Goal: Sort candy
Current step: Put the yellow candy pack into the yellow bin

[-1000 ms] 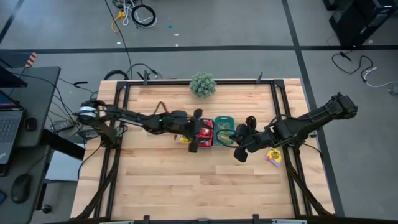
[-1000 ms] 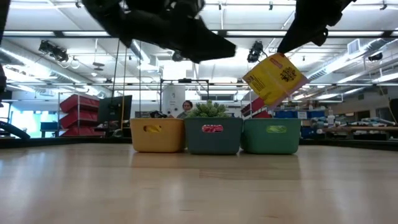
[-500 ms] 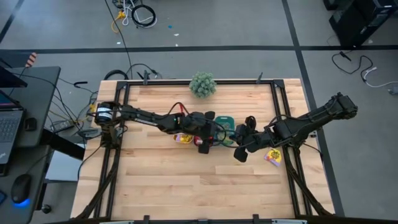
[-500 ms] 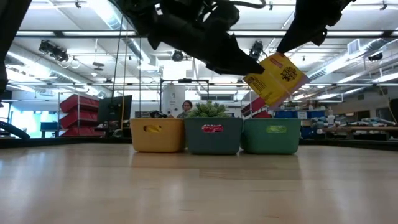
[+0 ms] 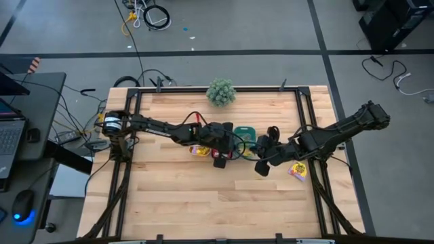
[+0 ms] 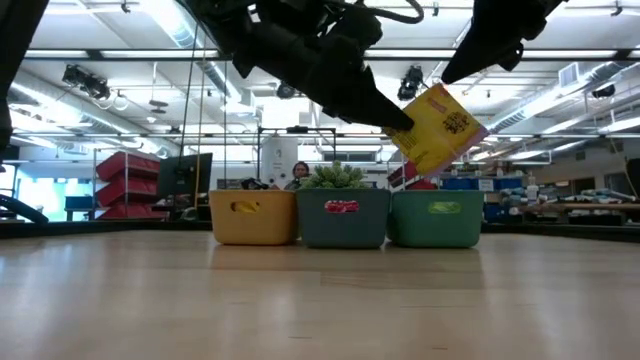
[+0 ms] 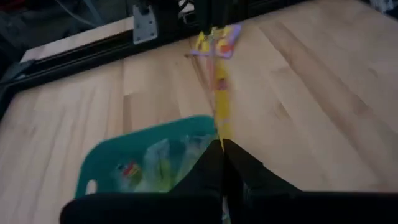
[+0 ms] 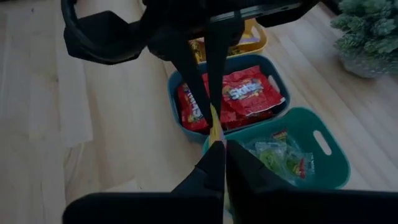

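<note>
Both grippers, left [image 6: 400,118] and right [image 8: 217,144], pinch your yellow candy packet [image 6: 437,129] with dark print, edge-on and tilted, in the air above the bins near the table's [image 5: 203,203] far edge.

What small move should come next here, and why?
Probably the right gripper should open. It and the left gripper both seem to pinch the yellow packet in mid-air, and the left arm is on the side of the yellow tray.
</note>
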You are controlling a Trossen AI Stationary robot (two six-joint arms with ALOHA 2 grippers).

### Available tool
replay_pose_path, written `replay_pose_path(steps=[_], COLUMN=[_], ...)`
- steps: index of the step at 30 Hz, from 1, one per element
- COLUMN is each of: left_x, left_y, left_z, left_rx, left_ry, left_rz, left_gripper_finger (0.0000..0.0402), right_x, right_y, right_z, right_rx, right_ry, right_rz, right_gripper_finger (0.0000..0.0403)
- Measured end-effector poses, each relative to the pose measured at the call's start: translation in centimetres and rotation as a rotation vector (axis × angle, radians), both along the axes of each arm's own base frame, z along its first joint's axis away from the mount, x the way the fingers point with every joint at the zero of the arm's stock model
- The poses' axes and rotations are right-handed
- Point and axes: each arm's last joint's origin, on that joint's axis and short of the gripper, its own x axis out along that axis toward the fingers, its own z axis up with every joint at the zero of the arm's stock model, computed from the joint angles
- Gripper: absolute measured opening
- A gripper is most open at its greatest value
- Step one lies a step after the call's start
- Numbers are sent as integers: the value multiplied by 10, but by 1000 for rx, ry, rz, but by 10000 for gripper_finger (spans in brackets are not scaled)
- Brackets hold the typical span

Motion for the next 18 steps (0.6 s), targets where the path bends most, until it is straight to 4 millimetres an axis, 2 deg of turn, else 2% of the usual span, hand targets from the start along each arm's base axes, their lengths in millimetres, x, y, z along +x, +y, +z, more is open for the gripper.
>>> replay_pose_path(steps=[3, 8, 12, 18], left_x=[-8, -29, -58, -105], left_y=[2, 2, -1, -9], left_z=[3, 24, 38, 38], left_rx=[47, 146, 221, 262], left_ry=[62, 139, 181, 243], left_rz=[49, 177, 277, 449], left_gripper_finger=[2, 1, 1, 0], right_x=[-1, -5, -6, -6], right_y=[-1, -3, -4, -4], right_z=[1, 6, 7, 7], right_rx=[-11, -41, -52, -68], right_ry=[-10, -27, -30, -26], right_rz=[-12, -33, -34, -22], right_gripper_finger=[16, 62, 99, 131])
